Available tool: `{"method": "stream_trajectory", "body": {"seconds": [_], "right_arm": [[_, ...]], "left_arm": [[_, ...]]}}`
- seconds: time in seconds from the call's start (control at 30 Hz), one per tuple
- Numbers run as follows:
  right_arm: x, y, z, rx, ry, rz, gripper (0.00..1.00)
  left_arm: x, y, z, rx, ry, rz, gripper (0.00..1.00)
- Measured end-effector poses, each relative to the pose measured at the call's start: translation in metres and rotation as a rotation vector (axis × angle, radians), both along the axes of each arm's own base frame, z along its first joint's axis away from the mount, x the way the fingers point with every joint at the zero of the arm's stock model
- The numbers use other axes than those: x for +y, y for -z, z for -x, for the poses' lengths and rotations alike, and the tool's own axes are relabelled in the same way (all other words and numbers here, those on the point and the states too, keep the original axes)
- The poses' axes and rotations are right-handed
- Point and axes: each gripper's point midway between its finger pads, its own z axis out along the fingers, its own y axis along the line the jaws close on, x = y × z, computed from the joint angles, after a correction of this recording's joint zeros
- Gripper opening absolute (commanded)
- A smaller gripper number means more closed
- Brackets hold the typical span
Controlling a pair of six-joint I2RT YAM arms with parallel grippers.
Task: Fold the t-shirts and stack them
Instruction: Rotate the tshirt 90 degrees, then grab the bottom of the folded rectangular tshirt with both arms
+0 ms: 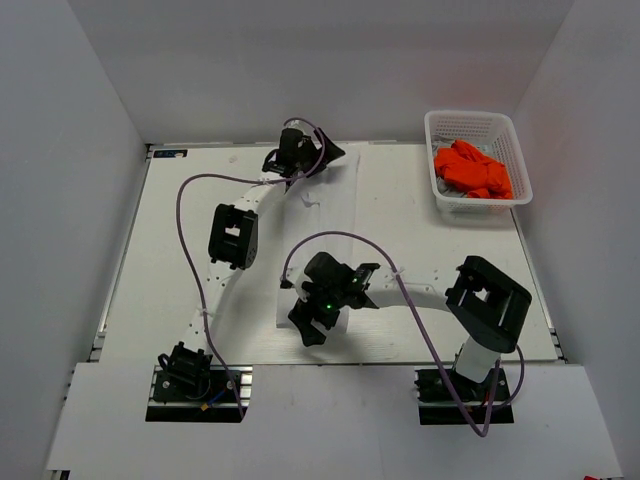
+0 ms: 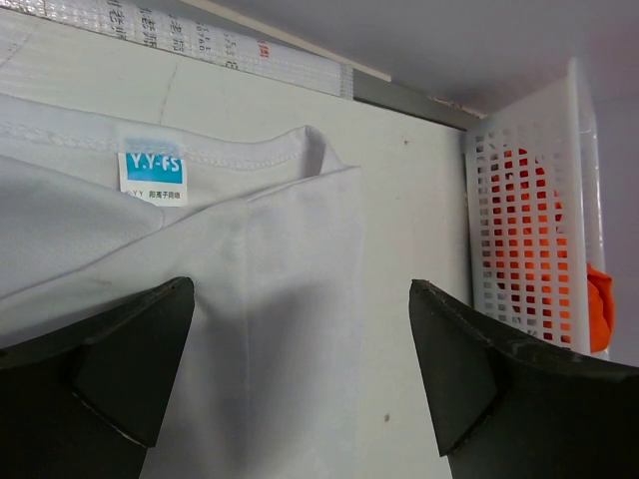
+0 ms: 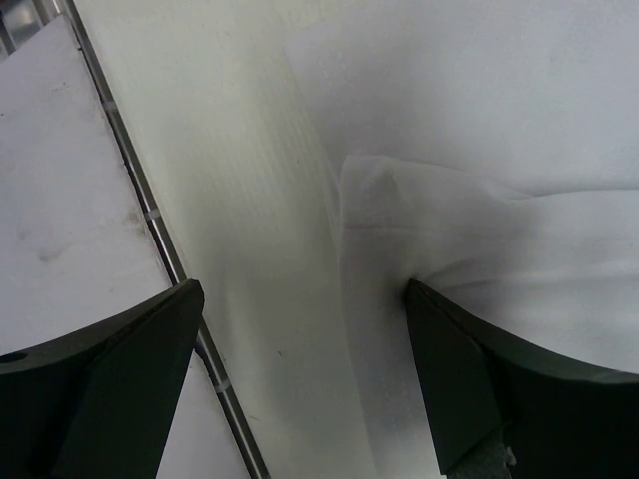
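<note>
2 arms over plain white cloth t-shirt (image 1: 335,210), partly folded in a long strip mid white table (image 1: 180,260); both grippers wide open, gripping nothing.
L gripper (image 2: 300,289) sits at far end, just above collar w/ small blue-white neck label (image 2: 152,178). R gripper (image 3: 305,289) sits at near end over the shirt's edge, cloth puckered against 1 finger (image 3: 469,379). Bright orange cloth t-shirt (image 1: 472,170) lies crumpled in white plastic lattice basket (image 1: 470,116) at far R corner, well apart from white shirt.
</note>
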Motion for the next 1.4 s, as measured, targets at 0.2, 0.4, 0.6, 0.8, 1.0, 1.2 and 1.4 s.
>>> {"method": "stream_trajectory", "body": {"seconds": [0.2, 0.4, 0.6, 0.8, 1.0, 1.2, 1.4], "right_arm": [[-0.003, -0.005, 0.003, -0.013, -0.009, -0.004, 0.9], [-0.013, -0.073, -0.006, -0.151, 0.073, -0.169, 0.9], [-0.016, -0.136, -0.031, -0.256, 0.257, -0.337, 0.9], [-0.055, -0.082, -0.043, -0.171, 0.453, -0.157, 0.9], [-0.089, -0.031, -0.027, -0.054, 0.487, -0.006, 0.9], [-0.085, -0.018, -0.01, 0.04, 0.422, 0.016, 0.9], [-0.086, -0.001, -0.007, 0.073, 0.443, 0.062, 0.87]], "left_arm": [[0.001, -0.004, -0.001, 0.007, 0.014, 0.049, 1.0], [0.013, -0.015, 0.006, 0.011, 0.028, -0.018, 1.0], [0.047, -0.102, 0.055, -0.007, 0.023, -0.165, 1.0], [0.1, -0.236, 0.173, -0.163, 0.003, -0.21, 1.0], [0.123, -0.108, 0.321, 0.149, 0.115, -0.308, 1.0], [0.155, 0.015, 0.48, 0.619, 0.237, -0.414, 1.0], [0.151, 0.02, 0.51, 0.669, 0.287, -0.402, 0.87]]}}
